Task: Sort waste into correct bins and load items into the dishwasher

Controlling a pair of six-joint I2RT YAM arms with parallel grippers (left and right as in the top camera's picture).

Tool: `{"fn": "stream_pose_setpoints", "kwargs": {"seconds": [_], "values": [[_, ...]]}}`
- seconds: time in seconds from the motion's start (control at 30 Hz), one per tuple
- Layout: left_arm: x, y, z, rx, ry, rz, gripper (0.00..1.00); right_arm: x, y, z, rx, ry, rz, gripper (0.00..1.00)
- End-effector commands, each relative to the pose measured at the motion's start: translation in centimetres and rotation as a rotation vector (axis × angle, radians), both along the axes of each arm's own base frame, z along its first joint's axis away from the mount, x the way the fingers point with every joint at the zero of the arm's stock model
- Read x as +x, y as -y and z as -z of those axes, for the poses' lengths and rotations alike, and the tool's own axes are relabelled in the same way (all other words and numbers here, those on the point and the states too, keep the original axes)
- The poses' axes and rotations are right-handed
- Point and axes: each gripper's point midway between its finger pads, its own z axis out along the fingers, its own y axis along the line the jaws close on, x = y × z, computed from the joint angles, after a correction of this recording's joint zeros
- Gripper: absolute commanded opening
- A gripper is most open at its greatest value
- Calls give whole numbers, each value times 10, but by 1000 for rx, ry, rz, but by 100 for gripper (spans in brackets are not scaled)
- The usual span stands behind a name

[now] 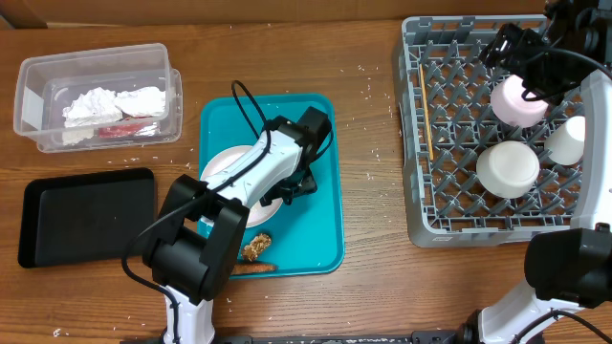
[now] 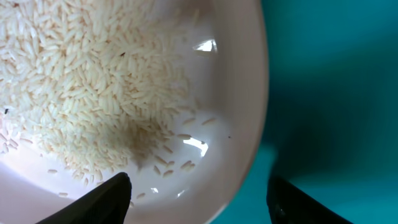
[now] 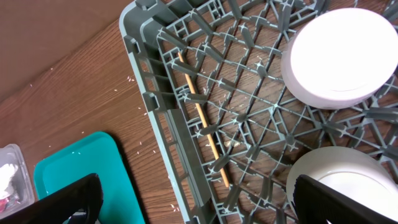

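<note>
Nearest the robot, the carrot (image 1: 256, 268) lies at the teal tray's (image 1: 325, 229) near edge, its left end lost behind the left arm. The brown lump (image 1: 255, 247) sits just behind it. Next up the tray is the large plate (image 2: 236, 93), mostly covered by that arm from overhead. The wrist view shows rice grains (image 2: 74, 81) heaped in it.

The left gripper (image 2: 199, 208) is spread wide: 1 finger over the plate's inside, 1 over the tray, the rim between them, nothing pinched. Only the fingertips show.

Off left is the black tray (image 1: 86, 215). Behind it the clear tub (image 1: 29, 96) holds tissues (image 1: 115, 102), with the red wrapper (image 1: 120, 130) half buried beneath.

To the right is the dish rack (image 1: 421, 143), holding the wooden stick (image 1: 425, 112), bowl (image 1: 507, 167) and small cup (image 1: 569, 141). A pinkish dish (image 1: 514, 103) is partly behind the right arm. The right gripper (image 3: 208, 208) hangs over the rack, released and empty, its tips showing at the frame's bottom corners.
</note>
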Motion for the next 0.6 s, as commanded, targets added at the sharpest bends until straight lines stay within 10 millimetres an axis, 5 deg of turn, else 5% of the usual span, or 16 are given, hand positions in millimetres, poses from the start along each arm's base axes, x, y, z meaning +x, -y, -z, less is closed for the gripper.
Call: {"fn": "stream_pose_setpoints", "kwargs": {"seconds": [0.0,0.57], "values": [[3,-6,9,25,21,-11,68,3,1,-11,-7,33,5,100],[28,5,10,-14,122,37,30,3,1,-11,-7,33,5,100]]}}
